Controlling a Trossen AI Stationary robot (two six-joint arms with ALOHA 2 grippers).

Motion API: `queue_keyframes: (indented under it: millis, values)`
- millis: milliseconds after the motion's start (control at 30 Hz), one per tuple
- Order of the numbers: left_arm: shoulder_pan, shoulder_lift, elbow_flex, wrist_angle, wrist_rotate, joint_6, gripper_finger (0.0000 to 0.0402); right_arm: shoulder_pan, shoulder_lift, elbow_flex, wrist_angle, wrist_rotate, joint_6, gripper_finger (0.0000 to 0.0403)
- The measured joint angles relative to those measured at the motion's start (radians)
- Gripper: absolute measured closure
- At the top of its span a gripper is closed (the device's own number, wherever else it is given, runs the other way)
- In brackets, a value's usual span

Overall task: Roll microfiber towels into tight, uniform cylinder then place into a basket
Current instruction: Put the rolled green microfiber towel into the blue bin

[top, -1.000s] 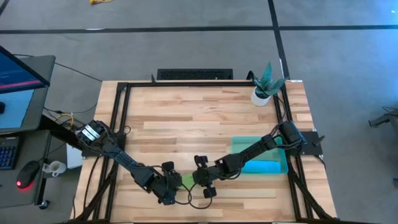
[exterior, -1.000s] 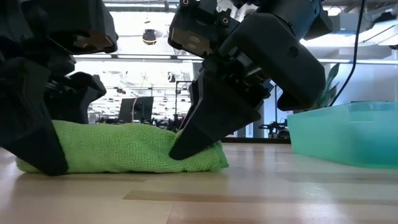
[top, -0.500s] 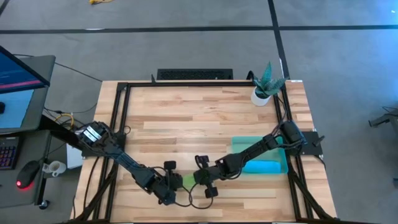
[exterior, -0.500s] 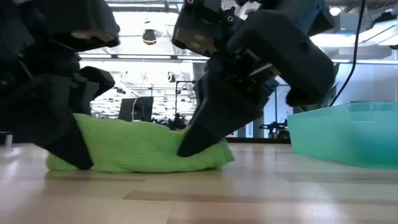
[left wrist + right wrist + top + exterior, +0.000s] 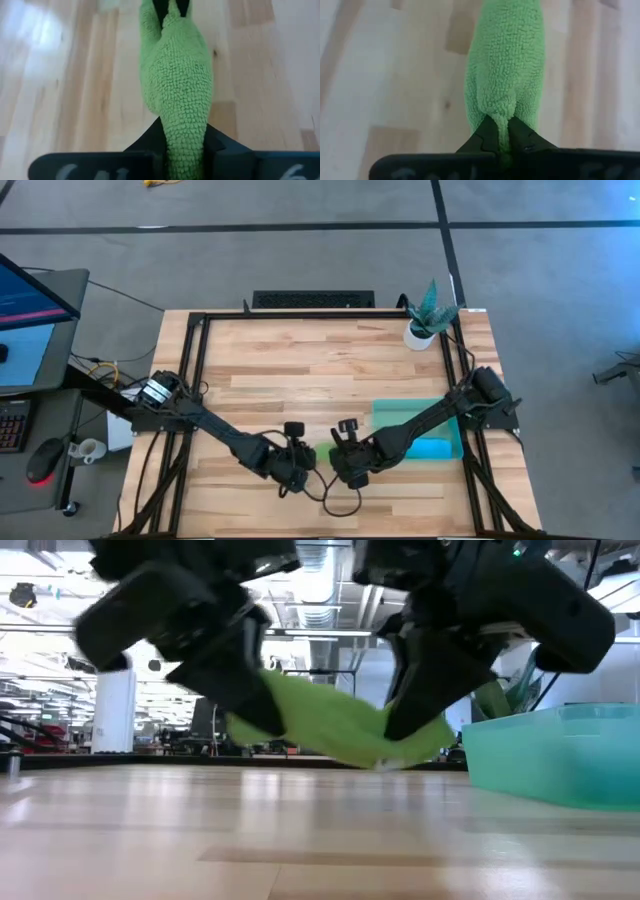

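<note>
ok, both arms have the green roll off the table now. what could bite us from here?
1. The green towel sags between the left gripper and right gripper; the roll may loosen mid-carry.
2. Each pinches only an end, as both wrist views show; a slip would drop it.
3. The basket already holds the blue towel, so space looks tight.

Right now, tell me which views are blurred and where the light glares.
Low view: both arms smear with motion around the lime green rolled microfiber towel; bright room behind. Left wrist view: wooden table blurred, glare at one corner. High view: evenly lit.
</note>
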Motion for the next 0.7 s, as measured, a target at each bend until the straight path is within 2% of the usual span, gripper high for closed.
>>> queue_keyframes:
  millis: [167,333,700]
  values:
    - [0.049,-0.003,0.056,0.000,0.008,0.106,0.0373,0.031,-0.056,-0.006,-0.103,0.087,0.043,0.0382]
    - [0.091,-0.004,0.101,0.015,0.008,0.183,0.0369,0.052,-0.114,-0.030,-0.158,0.120,0.072,0.0382]
    - [0.203,0.000,0.133,0.199,0.008,0.345,0.0373,0.080,-0.323,-0.223,-0.168,0.200,0.174,0.0382]
